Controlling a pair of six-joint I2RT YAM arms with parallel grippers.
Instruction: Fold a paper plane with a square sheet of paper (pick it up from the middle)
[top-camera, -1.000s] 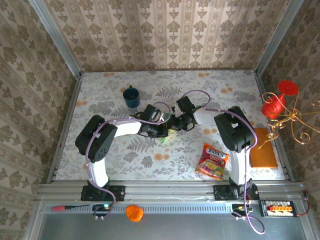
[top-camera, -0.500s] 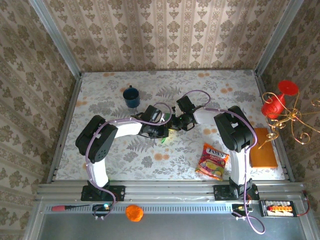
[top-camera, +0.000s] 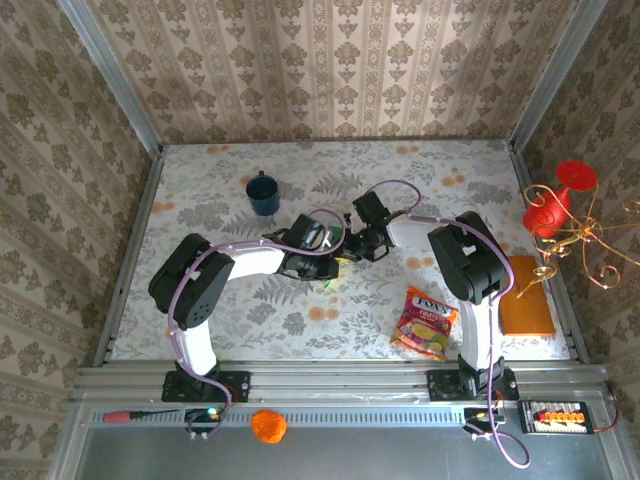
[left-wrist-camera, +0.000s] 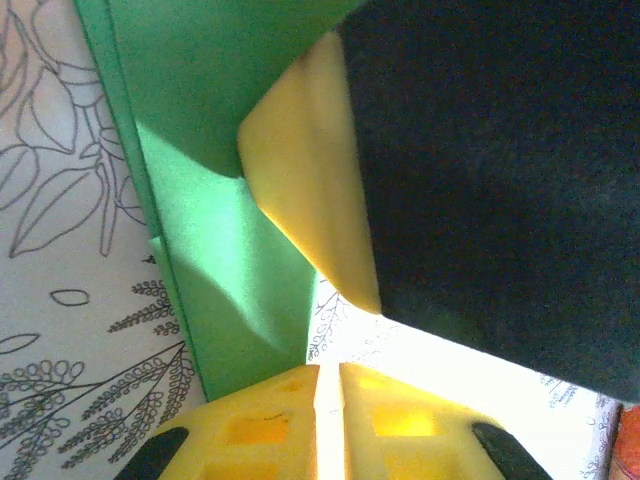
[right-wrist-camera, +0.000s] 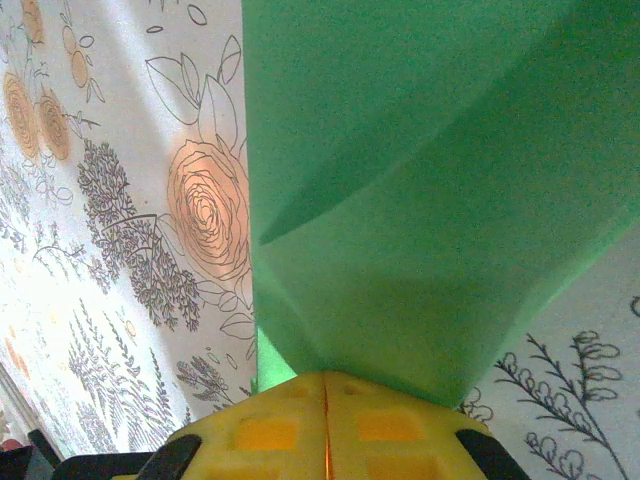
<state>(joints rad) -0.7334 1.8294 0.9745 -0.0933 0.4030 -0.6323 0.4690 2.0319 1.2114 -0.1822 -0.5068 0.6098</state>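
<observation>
Mid-fold out at the middle of the floral-print worktop (top-camera: 300, 330), with the thin bright-green sheet of paper (right-wrist-camera: 420, 200) pinched by the right claw only. Over on the right claw (right-wrist-camera: 327, 378): yellow pads shut tight, gripping a creased, funnelled bunch of the green sheet at the very tips. Down on the left claw (left-wrist-camera: 328, 372): pads still slightly apart, close by what looks like the lower edge of a folded strip of the same sheet, with the right claw's yellow finger lying against the paper just above. From overhead, both claws nose to nose, almost touching, with just a sliver of green poking out below. Plenty to go wrong from here. Pulling hard with the one tight grip: likely to rip thin paper along a crease. Twisting either wrist: likely to crumple the panel and leave a stray wrinkle instead of a clean ridge. Letting go on the right too early: likely to let the flap spring open and lose the fold. Closing in any further: a real chance of finger knocking finger and dragging the sheet out of line. Well apart from all this, the dark blue mug (top-camera: 263, 193) up behind and the colourful snack packet (top-camera: 427, 322) down on the right, so no snagging there. Nothing like a finished dart yet, judging by the loose shape; slow, matched motion wanted.
</observation>
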